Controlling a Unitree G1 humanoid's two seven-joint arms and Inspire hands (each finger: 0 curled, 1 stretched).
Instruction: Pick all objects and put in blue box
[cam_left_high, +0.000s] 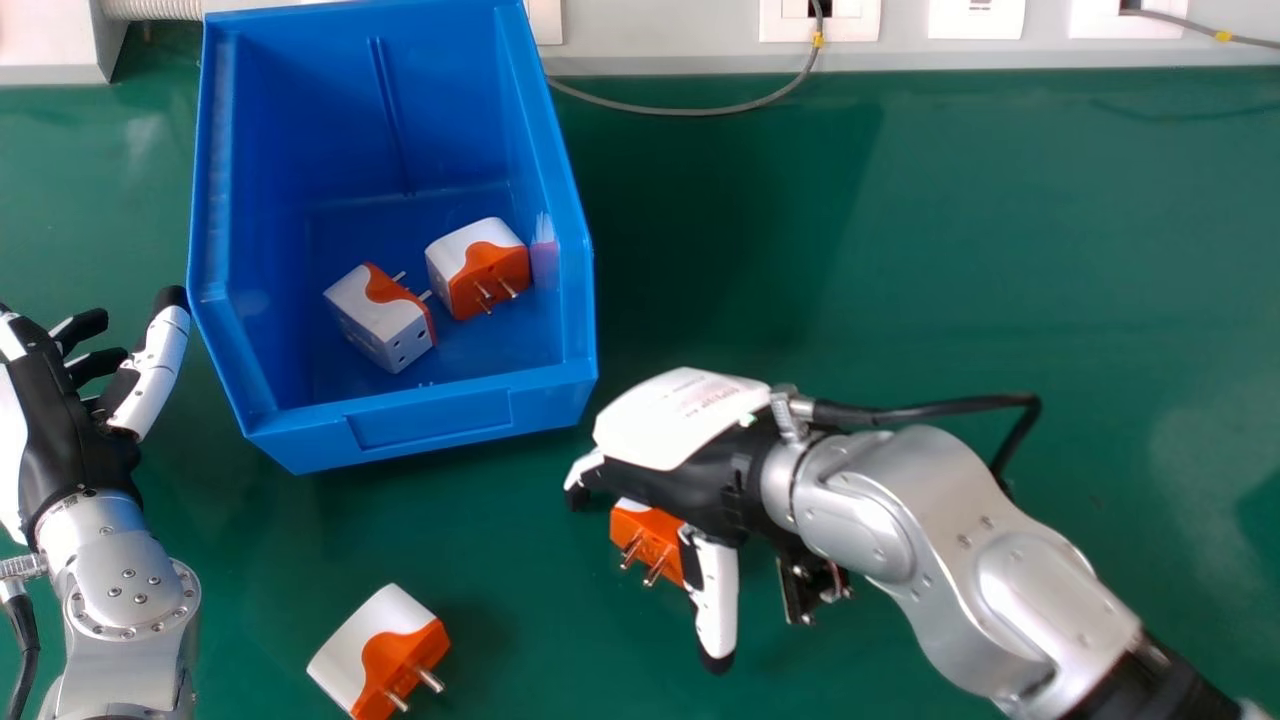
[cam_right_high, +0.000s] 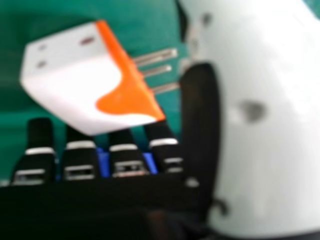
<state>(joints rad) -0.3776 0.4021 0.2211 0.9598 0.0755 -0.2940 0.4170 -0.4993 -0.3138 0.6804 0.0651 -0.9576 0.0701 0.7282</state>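
Note:
My right hand (cam_left_high: 690, 440) is low over the table right of the blue box, open, with an orange and white plug adapter (cam_left_high: 648, 540) beneath its palm, between fingers and thumb. In the right hand view that adapter (cam_right_high: 85, 80) lies just beyond the fingertips of my hand (cam_right_high: 125, 155), its prongs pointing toward the thumb. A second adapter (cam_left_high: 380, 650) rests on the table near the front. Two more, one adapter (cam_left_high: 380, 315) and another adapter (cam_left_high: 478, 265), lie inside the blue box (cam_left_high: 420, 410). My left hand (cam_left_high: 80, 420) is open, left of the box.
A grey cable (cam_left_high: 690, 110) hangs from a wall socket and curves over the back edge of the green table (cam_left_high: 950, 260). The box's raised front wall faces the loose adapters. A metal bracket (cam_left_high: 50, 45) stands at the back left.

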